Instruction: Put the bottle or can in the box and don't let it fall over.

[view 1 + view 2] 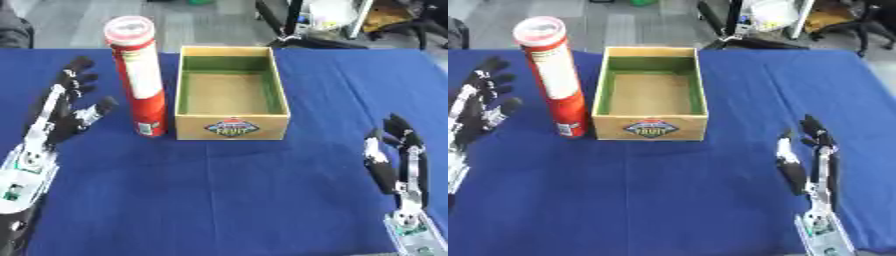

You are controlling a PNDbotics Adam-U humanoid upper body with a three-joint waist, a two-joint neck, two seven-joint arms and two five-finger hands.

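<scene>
Canister (141, 75), tall, stiff and likely top-heavy, stands upright just left of the box (232, 92); grasp mid-body with the open left robot hand (61, 117), right robot hand (398, 160) idle, open.

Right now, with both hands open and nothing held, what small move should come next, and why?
Probably the left hand should slide right and close around the can. The can stands upright on the table just left of the empty box, that hand is open beside it, and the right hand rests far off.
</scene>
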